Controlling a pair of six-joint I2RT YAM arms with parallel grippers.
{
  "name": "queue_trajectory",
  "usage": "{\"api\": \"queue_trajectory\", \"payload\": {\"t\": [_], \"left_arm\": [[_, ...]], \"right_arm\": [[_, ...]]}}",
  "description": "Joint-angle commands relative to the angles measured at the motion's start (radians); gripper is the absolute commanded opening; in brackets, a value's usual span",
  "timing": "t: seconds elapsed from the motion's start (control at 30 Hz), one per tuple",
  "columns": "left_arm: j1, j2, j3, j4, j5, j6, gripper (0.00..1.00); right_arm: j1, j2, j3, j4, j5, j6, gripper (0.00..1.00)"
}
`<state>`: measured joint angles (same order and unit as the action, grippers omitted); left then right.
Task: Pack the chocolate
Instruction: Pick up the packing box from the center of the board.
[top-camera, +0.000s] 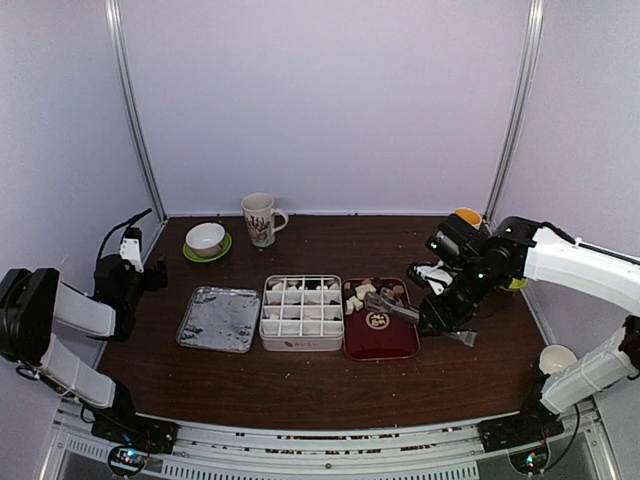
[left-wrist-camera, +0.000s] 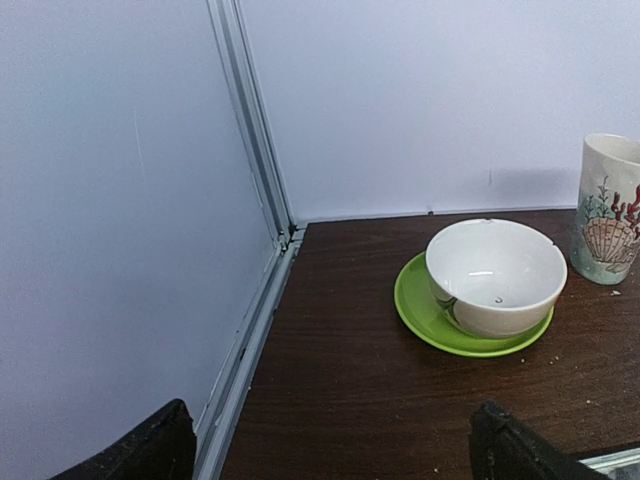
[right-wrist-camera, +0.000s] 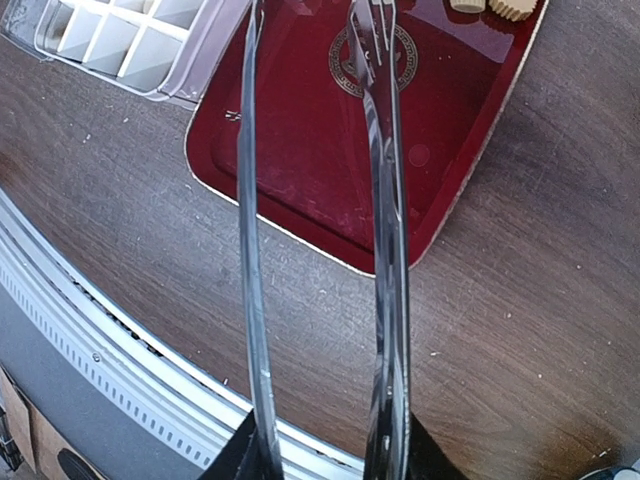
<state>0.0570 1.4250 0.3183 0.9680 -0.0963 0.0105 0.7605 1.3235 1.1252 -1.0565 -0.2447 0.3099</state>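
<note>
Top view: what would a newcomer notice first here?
The right gripper is shut on metal tongs, their tips over the dark-red tray right of centre, with the chocolate heaped at the tray's far end. Beside it, mid-table, sits a white divided box, some far cells seemingly filled. The left gripper stands open at the far left, facing a white bowl on a green saucer.
</note>
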Motion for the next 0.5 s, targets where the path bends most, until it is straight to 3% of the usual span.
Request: {"api": "queue_trajectory", "payload": {"t": [0.0,0.27,0.47], "left_arm": [[-0.004,0.0,0.018,0.032,0.007,0.01,0.98],[0.0,-0.017,0.018,0.019,0.044,0.02,0.98],[-0.011,-0.15,0.198,-0.379,-0.027,0.009,0.98]], "right_arm": [[-0.005,0.027,0.048,-0.022,0.017,-0.027,0.37],[-0.006,0.004,0.039,-0.067,-0.016,-0.017,0.37],[-0.005,0.011,0.041,-0.098,-0.002,-0.062,0.37]]}}
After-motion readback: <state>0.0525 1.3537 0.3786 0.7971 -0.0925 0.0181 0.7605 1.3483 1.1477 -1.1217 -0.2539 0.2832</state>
